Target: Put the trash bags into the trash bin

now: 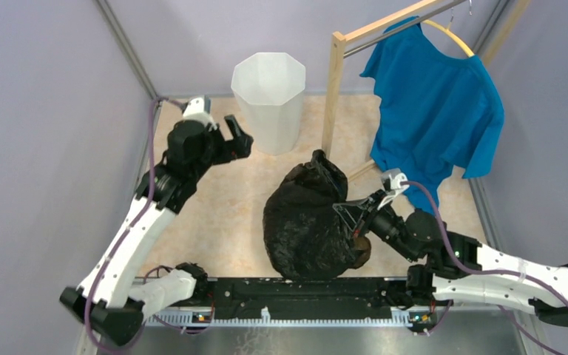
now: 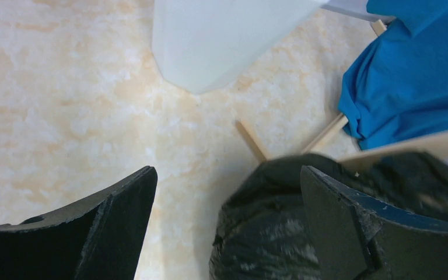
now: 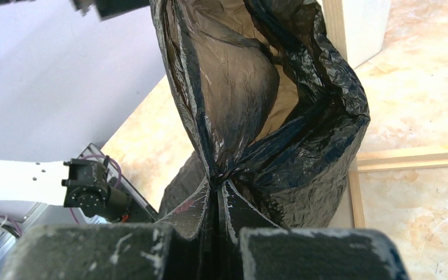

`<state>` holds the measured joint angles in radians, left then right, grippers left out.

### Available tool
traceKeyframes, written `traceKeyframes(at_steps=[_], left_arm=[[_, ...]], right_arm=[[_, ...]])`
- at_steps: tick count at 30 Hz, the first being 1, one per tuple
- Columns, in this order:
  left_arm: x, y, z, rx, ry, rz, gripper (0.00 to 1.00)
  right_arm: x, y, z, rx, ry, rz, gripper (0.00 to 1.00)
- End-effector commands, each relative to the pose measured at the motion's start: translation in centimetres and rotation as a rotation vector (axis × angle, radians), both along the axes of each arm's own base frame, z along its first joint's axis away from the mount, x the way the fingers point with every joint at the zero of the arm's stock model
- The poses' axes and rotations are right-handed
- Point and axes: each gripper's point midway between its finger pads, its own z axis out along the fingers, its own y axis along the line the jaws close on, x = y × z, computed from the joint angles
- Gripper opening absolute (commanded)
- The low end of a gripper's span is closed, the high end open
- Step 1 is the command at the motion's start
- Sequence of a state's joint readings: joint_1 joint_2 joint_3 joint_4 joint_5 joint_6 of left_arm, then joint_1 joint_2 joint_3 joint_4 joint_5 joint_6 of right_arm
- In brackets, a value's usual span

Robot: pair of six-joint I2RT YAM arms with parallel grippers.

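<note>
Though bin [image 1: 269, 96] open, bag [image 1: 307, 225] outside.

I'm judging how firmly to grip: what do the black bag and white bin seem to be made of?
The trash bag looks like thin plastic film, glossy and crinkled, brownish where light passes through. The trash bin appears to be rigid translucent white plastic, matte, with flat faceted sides.
</note>
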<state>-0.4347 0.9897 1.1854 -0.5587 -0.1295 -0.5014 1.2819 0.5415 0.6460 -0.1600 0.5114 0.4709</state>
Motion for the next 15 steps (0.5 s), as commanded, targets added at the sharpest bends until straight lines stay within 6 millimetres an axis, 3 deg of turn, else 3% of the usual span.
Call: traceKeyframes(at_steps=[1, 7, 11, 15], left_arm=[[6.0, -0.2, 6.4, 0.001, -0.193, 0.1, 0.98], [14.8, 0.5, 8.5, 0.095, -0.251, 0.248, 0.99], [20.0, 0.1, 7.7, 0.167, -0.217, 0.288, 0.99], [23.1, 0.1, 5.7, 0.234, -0.173, 0.339, 0.98]], right_arm=[[-0.1, -1.7, -0.3, -0.008, -0.015, -0.023, 0.0], [-0.1, -4.5, -0.7, 0.008, -0.024, -0.07, 0.0], [-0.2, -6.4, -0.9, 0.03, -0.026, -0.098, 0.0], [-0.1, -8.4, -1.4, 0.037, -0.022, -0.144, 0.0]])
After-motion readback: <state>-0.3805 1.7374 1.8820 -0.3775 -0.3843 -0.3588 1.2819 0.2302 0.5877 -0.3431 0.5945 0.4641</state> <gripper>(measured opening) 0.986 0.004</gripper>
